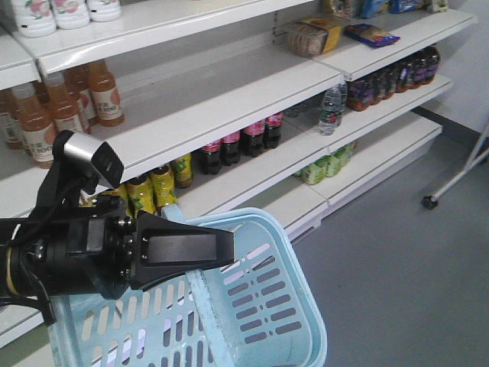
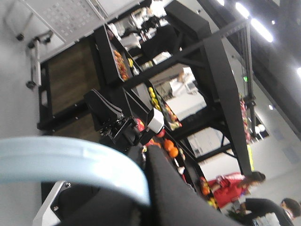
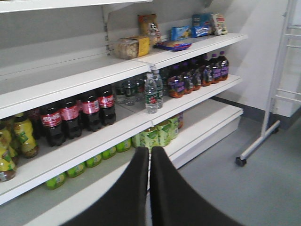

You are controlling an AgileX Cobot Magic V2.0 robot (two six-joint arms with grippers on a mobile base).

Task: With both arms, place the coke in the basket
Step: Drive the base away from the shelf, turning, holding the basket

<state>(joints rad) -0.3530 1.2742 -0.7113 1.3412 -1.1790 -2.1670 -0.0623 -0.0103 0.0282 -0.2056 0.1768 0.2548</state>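
The light blue basket (image 1: 263,306) hangs in front of the shelves at the lower left of the front view. Its hinged handle (image 1: 200,302) runs up into my left gripper (image 1: 226,249), which is shut on it. In the left wrist view the pale blue handle (image 2: 70,165) crosses in front of the black fingers (image 2: 188,197) of my left gripper (image 2: 146,188). My right gripper (image 3: 150,153) is shut on nothing and points at the lower shelves. It does not show in the front view. The coke is on a shelf.
White shelves (image 1: 229,99) hold orange drinks (image 1: 103,92), dark cola bottles with red labels (image 3: 70,117), yellow-green bottles (image 1: 160,183), water bottles (image 3: 150,92) and snack packs (image 3: 129,47). A white rack leg with a caster (image 3: 241,161) stands on the grey floor at the right.
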